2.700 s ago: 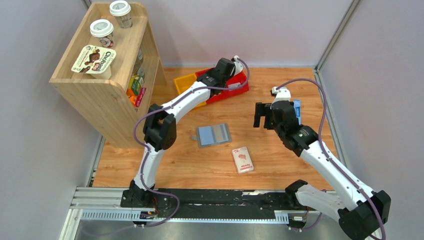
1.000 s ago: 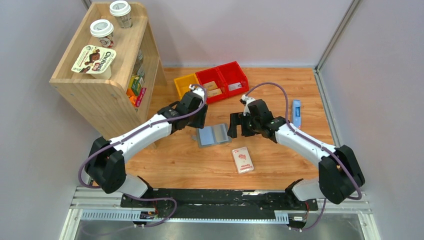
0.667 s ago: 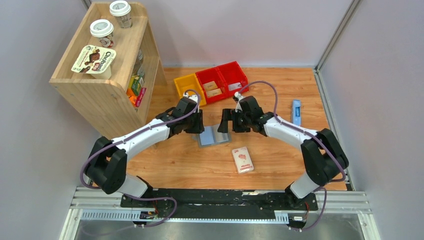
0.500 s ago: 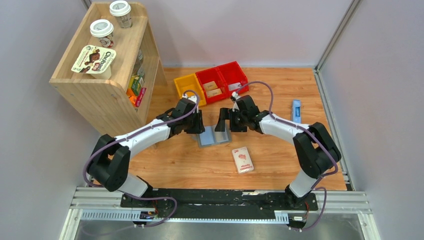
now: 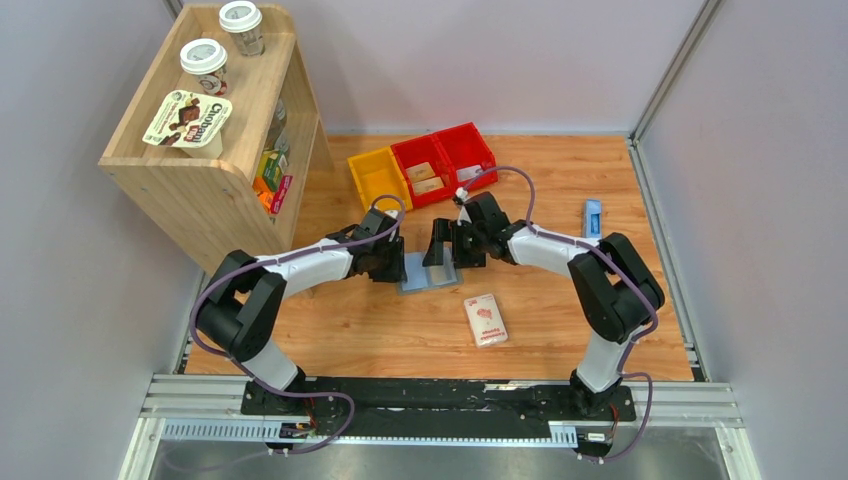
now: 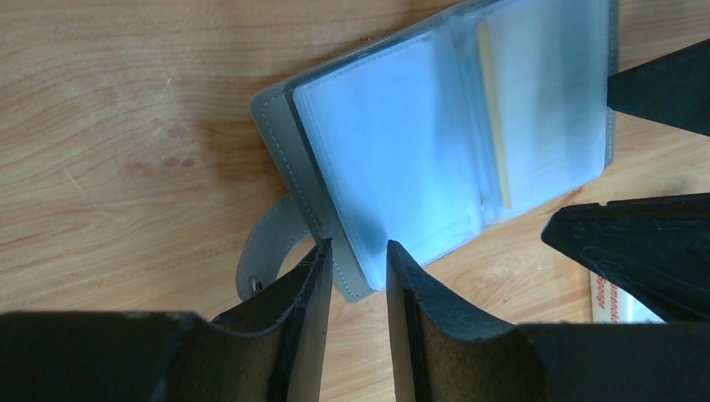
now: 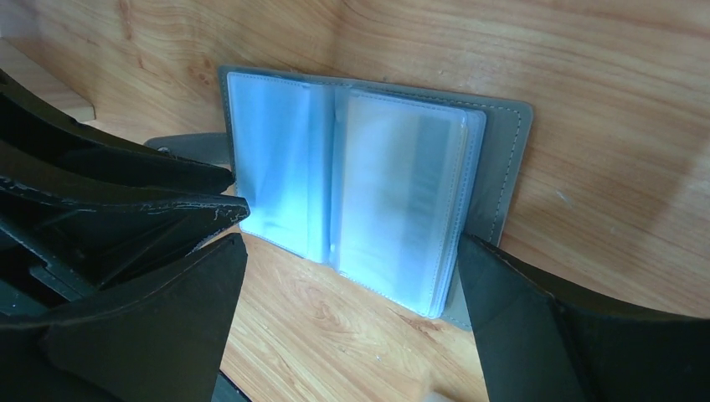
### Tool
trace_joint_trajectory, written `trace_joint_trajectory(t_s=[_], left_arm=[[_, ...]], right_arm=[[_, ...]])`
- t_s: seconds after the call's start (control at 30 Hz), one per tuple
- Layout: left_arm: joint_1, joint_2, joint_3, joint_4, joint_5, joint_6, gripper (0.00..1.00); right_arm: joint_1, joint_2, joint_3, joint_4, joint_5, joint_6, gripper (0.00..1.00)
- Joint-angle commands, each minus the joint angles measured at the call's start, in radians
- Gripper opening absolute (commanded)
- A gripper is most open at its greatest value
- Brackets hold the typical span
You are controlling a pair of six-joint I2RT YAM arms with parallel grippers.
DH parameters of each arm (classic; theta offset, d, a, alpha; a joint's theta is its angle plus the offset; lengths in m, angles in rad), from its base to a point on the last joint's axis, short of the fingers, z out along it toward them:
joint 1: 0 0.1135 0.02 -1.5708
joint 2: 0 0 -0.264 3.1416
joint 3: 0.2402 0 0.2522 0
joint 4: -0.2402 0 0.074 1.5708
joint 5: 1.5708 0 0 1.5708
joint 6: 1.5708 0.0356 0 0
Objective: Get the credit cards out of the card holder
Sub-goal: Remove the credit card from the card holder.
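The grey card holder (image 5: 428,278) lies open on the table, its clear pale-blue sleeves up. It also shows in the left wrist view (image 6: 435,151) and the right wrist view (image 7: 360,184). A tan card's edge (image 6: 494,126) shows inside the right sleeve. My left gripper (image 5: 392,262) is at the holder's left edge, jaws a narrow gap apart (image 6: 357,251) over its corner beside the snap tab (image 6: 264,260). My right gripper (image 5: 440,252) is wide open (image 7: 352,251), its fingers straddling the holder's right half. Neither grips anything.
Red bins (image 5: 478,152) and a yellow bin (image 5: 375,175) stand behind; tan cards (image 5: 424,179) lie in one red bin. A white-and-pink packet (image 5: 485,320) lies in front of the holder. A small blue object (image 5: 592,218) lies at right. A wooden shelf (image 5: 215,150) stands at left.
The left gripper came from the red bins and the right gripper from the right side; both closed in and came down onto the card holder from either side.
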Motion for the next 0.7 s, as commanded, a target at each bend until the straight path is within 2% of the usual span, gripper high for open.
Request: trace_joint_trajectory(t_s=[0.0, 0.37, 0.67], left_arm=[[0.006, 0.008, -0.004, -0.026, -0.012, -0.017, 0.38], [0.006, 0.03, -0.001, -0.029, 0.003, -0.012, 0.38], [0.006, 0.036, 0.001, -0.027, 0.011, -0.011, 0.38]], right_arm=[[0.008, 0.011, 0.038, 0.042, -0.032, 0.013, 1.0], [0.031, -0.049, 0.063, 0.016, -0.041, 0.0, 1.0], [0.047, -0.066, 0.072, -0.024, 0.065, -0.031, 1.0]])
